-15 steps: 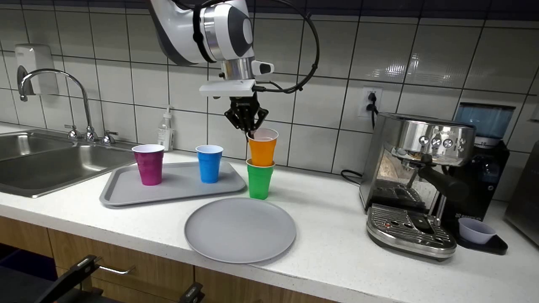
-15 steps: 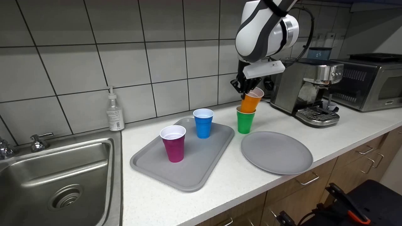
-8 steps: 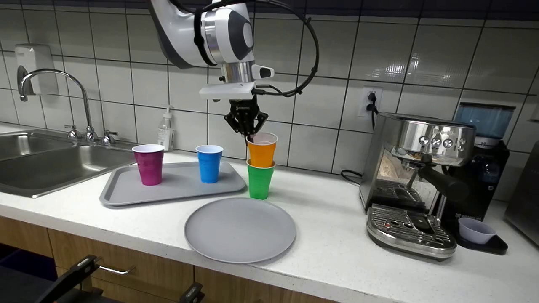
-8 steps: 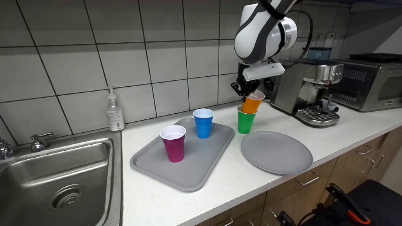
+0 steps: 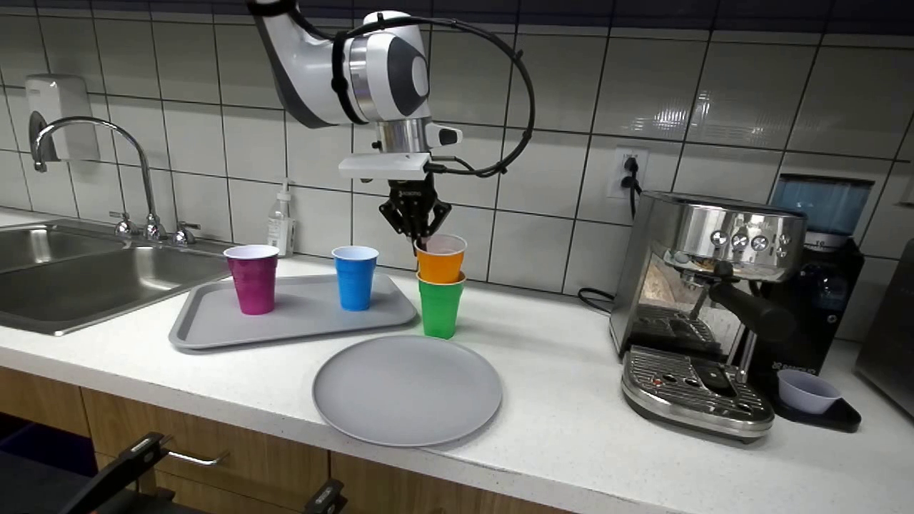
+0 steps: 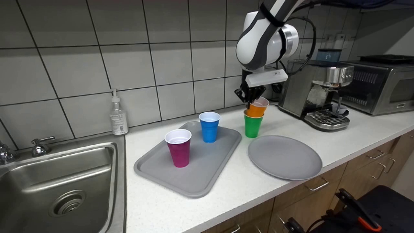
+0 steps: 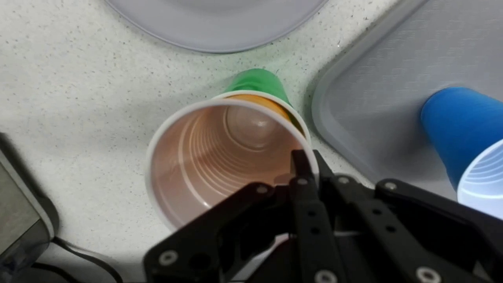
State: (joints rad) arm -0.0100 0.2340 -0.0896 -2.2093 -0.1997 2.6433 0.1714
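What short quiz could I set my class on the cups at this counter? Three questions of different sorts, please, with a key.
1. Multiple choice: which part of the orange cup does the gripper pinch?
a) the base
b) the rim
c) the middle of its side

2. True or false: the purple cup shares the tray with the blue cup.

3. Fill in the blank: the lower end of the orange cup is inside the ____.

Key:
1. b
2. True
3. green cup
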